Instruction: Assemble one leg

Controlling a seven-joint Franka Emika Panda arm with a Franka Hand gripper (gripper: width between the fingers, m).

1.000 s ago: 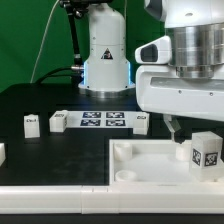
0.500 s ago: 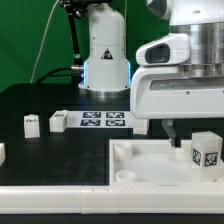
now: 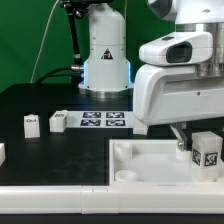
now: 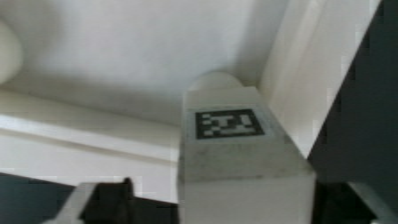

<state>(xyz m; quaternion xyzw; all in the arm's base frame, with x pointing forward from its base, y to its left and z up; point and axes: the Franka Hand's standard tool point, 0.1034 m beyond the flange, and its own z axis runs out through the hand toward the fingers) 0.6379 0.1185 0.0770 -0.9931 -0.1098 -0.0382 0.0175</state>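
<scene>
Gripper [image 3: 186, 143]: fingers lowered on either side of upright leg [image 3: 207, 150] standing in white tray [image 3: 130, 172], jaw state indeterminate; two smaller blocks [image 3: 31, 123] near marker board [image 3: 103, 121].

Large white square plastic tray with raised corners [image 3: 130, 170] fills the foreground on the black table [image 3: 40, 105]. Small white rectangular block leg with a black-and-white code tag [image 3: 207, 149] stands upright in the tray at the exterior view's right. White Panda arm's gripper [image 3: 182, 138] straddles the leg; jaw state unclear. Flat white marker board with tags [image 3: 103, 120] lies behind, with two small white tagged blocks [image 3: 31, 123] [image 3: 58, 120] at its left.
</scene>
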